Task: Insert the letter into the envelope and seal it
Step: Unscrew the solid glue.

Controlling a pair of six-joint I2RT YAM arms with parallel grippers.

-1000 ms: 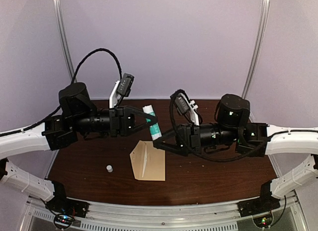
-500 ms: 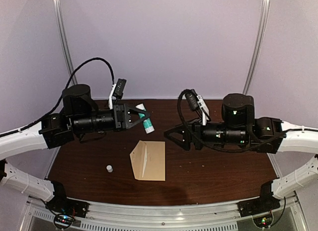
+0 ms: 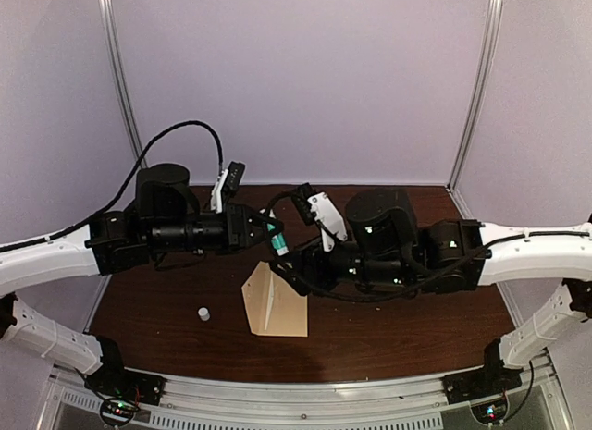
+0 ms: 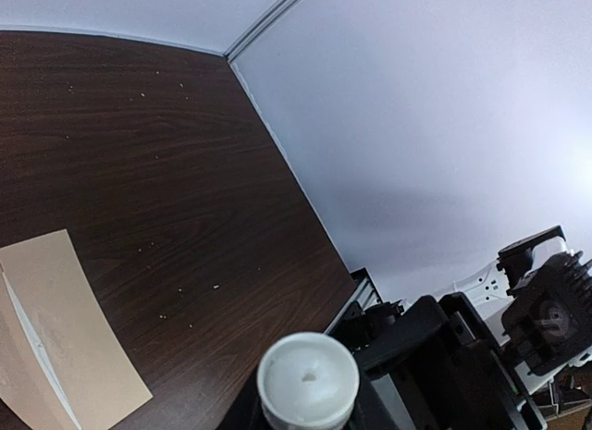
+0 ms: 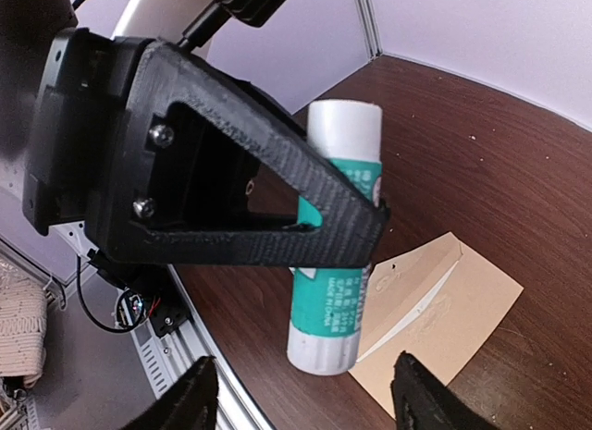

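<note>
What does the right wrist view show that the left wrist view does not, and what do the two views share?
Only the right wrist view: the left gripper clamped on the glue stick, which is seen side-on with its teal label, and the right gripper open, its fingertips at the bottom edge. Only the left wrist view: the stick's round white end seen head-on, and the black right arm at lower right. Both: the glue stick, the tan envelope lying flat, and the dark wooden table.
</note>
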